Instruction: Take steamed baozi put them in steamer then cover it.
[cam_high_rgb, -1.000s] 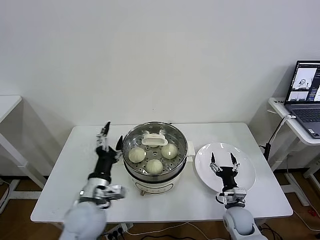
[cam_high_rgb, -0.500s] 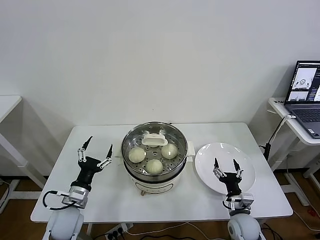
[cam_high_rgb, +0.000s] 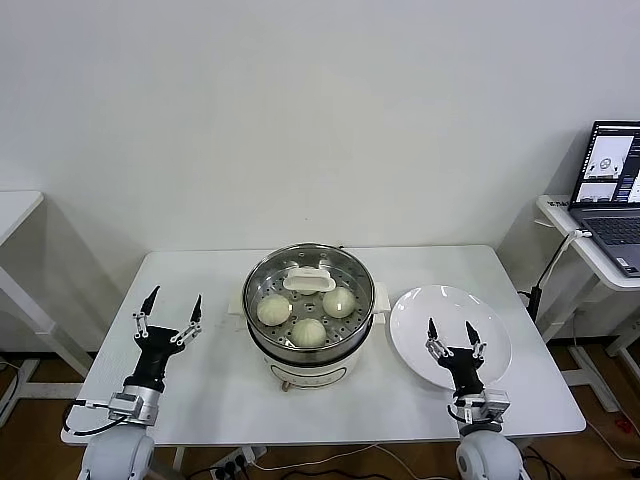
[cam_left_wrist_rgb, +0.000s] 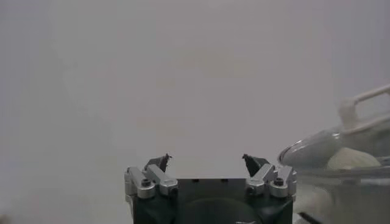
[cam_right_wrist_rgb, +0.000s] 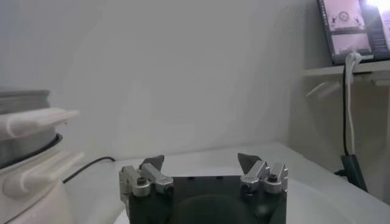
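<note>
A plain white counter (cam_high_rgb: 200, 400) stands against a bare white wall, a laptop (cam_high_rgb: 607, 190) on a side desk. At its middle sits the shiny steel steamer (cam_high_rgb: 309, 310) on a white base, the clear glass cover (cam_high_rgb: 309, 282) apparently on it, three smooth domed steamed baozi (cam_high_rgb: 274, 309) visible inside. A glossy white plate (cam_high_rgb: 450, 330) lies beside. The left tool (cam_high_rgb: 168, 318) and right tool (cam_high_rgb: 450, 336) both hover with fingers apart, empty.

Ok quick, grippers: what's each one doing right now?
Left gripper: jaws open, holding nothing, over the table left of the steamer.
Right gripper: jaws open, holding nothing, over the white plate.
</note>
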